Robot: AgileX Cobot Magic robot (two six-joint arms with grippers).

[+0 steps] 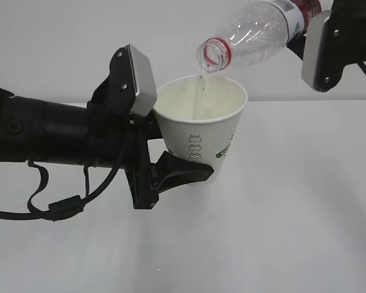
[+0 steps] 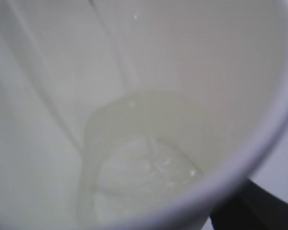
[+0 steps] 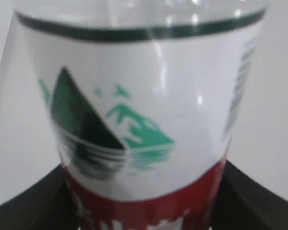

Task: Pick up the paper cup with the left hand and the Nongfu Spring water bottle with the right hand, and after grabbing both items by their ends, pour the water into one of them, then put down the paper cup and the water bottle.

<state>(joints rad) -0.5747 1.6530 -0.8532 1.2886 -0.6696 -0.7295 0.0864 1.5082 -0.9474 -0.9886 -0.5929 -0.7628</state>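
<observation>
Pouring now: water [image 1: 200, 85] streaming thinly from tilted Nongfu Spring water bottle [image 1: 256, 33], clamped by the right hand [image 3: 144, 211] at its labelled end, into the paper cup [image 1: 201, 131] gripped aloft by the left hand [image 1: 171, 162], pooling inside.

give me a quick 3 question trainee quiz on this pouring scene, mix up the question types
1. True or false: the paper cup stands on the table.
2. Multiple choice: the Nongfu Spring water bottle is a) upright, b) tilted with its mouth down over the cup, c) lying on the table.
3. Short answer: what does the left wrist view show at the bottom of the cup?

Key
1. False: the left hand holds it in the air.
2. b; the right hand grips it at the label end.
3. A shallow pool of water, fed by a thin stream.
</observation>
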